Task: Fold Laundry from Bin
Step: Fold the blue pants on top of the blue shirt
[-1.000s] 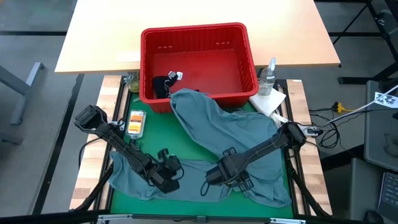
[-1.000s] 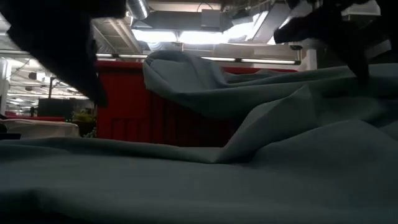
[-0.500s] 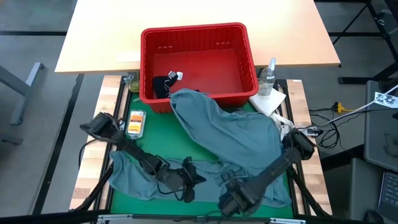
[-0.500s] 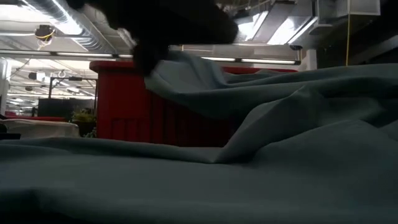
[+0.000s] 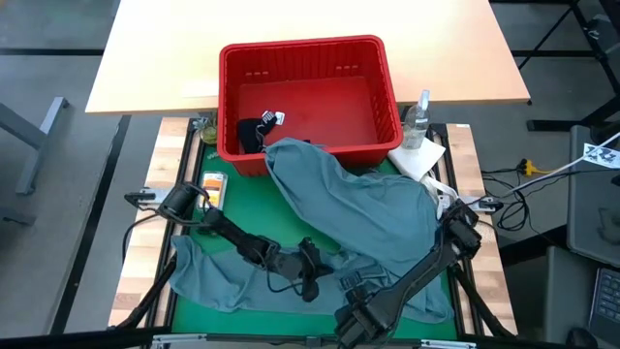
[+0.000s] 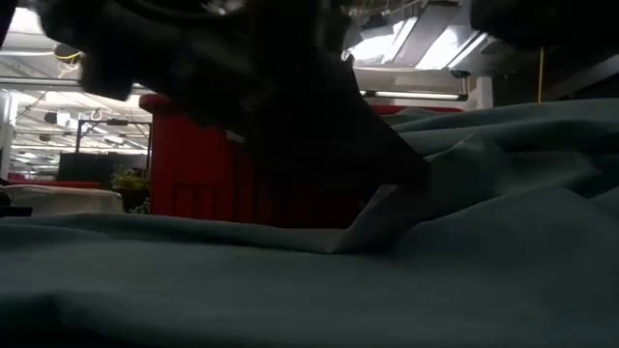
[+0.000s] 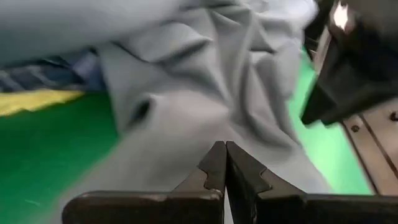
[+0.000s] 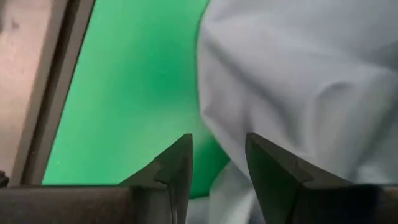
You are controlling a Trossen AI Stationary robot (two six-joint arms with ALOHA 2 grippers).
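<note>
The large grey-blue garment (image 5: 358, 218) is spread in rumpled folds over the green mat (image 5: 242, 208), one end draped over the front rim of the red bin (image 5: 305, 53), where a dark navy garment (image 5: 254, 134) lies. The left gripper (image 5: 308, 274) is set on the cloth near the mat's front, fingers pressed together with nothing seen between them. The right gripper (image 5: 354, 320) is held at the front edge, fingers parted. Only the left wrist view reveals yellow cloth (image 7: 34, 101) and plaid fabric (image 7: 56, 71) beneath the grey-blue one. In the low view, dark arm shapes, cloth, bin wall and the room behind are shown.
</note>
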